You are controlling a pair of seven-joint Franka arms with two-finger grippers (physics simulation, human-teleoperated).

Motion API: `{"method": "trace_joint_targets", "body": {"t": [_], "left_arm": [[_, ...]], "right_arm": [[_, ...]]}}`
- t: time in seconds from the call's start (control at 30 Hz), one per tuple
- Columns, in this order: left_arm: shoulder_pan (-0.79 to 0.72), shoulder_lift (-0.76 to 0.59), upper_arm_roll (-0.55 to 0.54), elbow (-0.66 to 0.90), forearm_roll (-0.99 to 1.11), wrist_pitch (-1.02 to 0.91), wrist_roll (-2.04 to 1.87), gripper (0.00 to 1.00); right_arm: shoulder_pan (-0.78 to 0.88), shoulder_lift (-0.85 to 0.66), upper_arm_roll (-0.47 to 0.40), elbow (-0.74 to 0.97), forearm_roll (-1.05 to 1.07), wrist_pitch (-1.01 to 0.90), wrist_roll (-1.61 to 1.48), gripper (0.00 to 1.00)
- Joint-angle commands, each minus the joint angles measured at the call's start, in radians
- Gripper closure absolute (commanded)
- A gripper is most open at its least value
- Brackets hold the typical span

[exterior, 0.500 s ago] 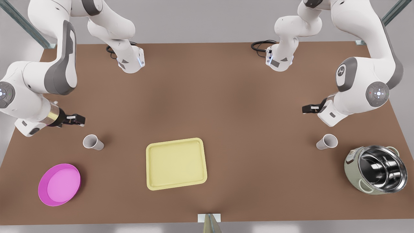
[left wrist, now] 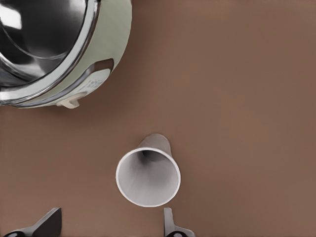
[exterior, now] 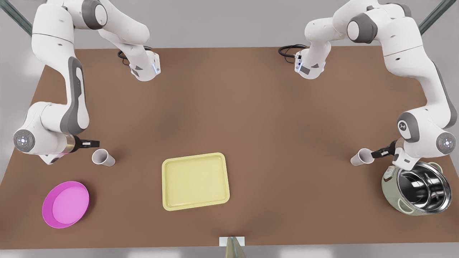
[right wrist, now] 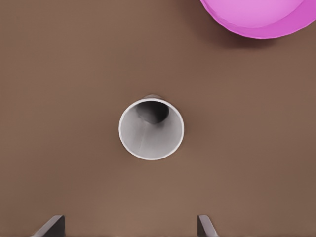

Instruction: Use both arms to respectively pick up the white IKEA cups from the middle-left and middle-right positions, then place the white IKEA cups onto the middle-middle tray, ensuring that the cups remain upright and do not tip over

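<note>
Brown bench [exterior: 229,107], matte, plain top, fills most of the front view. Pink round plate [exterior: 65,204] lies flat on it near the front view's lower left corner; shallow, raised rim, paler pink inside. Its edge also shows in the right wrist view [right wrist: 256,17]. Pot [exterior: 417,188] sits on the bench at the front view's lower right, pale green outside, shiny steel inside, small side handles, looks tilted toward the camera. Same pot in the left wrist view [left wrist: 54,49]. Black cables [exterior: 288,51] coil at the bench's far edge. Small pale bracket [exterior: 232,241] at the near edge, centre. Grey wall behind.
</note>
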Motion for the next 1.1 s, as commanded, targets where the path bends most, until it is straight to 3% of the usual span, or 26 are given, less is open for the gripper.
{"method": "trace_joint_targets", "body": {"t": [0.0,0.2,0.4,0.43,0.57,0.77,0.83,0.9,0.97,1.0,1.07], "left_arm": [[0.004,0.016,0.003,0.0,0.002,0.165,0.119,0.0],[0.007,0.042,0.003,-0.081,0.0,0.209,0.119,0.0],[0.004,0.096,0.003,-0.089,-0.011,0.221,0.111,0.0],[0.004,0.101,0.003,-0.088,-0.02,0.221,0.108,0.05],[0.004,0.113,-0.002,-0.088,-0.041,0.22,0.062,0.53],[-0.022,0.108,-0.022,-0.074,-0.081,0.214,0.062,0.79],[-0.036,0.105,-0.074,-0.022,-0.081,0.203,-0.041,0.79],[-0.098,0.105,-0.1,0.021,-0.086,0.192,-0.274,0.79],[-0.108,0.108,-0.25,0.103,-0.077,0.163,-0.676,0.79],[-0.158,0.107,-0.277,0.127,-0.072,0.16,-0.812,0.79],[-0.27,0.108,-0.277,0.152,-0.069,0.16,-0.984,0.79]], "right_arm": [[-0.02,-0.004,0.0,-0.065,0.002,0.207,-0.036,0.0],[-0.062,0.083,-0.002,-0.138,0.017,0.456,-0.036,0.0],[-0.075,0.101,-0.002,-0.138,0.019,0.462,-0.049,0.0],[-0.077,0.109,-0.002,-0.138,0.019,0.462,-0.049,0.0],[-0.083,0.118,-0.002,-0.172,0.019,0.463,-0.049,0.0],[-0.083,0.158,-0.002,-0.172,0.02,0.479,-0.049,0.0],[-0.083,0.158,-0.002,-0.172,0.019,0.477,-0.049,0.02],[-0.083,0.158,-0.002,-0.17,0.019,0.477,-0.085,0.47],[-0.08,0.16,-0.002,-0.17,0.019,0.477,-0.085,0.73],[-0.08,0.16,-0.002,-0.168,0.019,0.476,-0.085,0.79],[-0.074,0.16,0.0,-0.165,0.019,0.474,-0.085,0.79]]}}
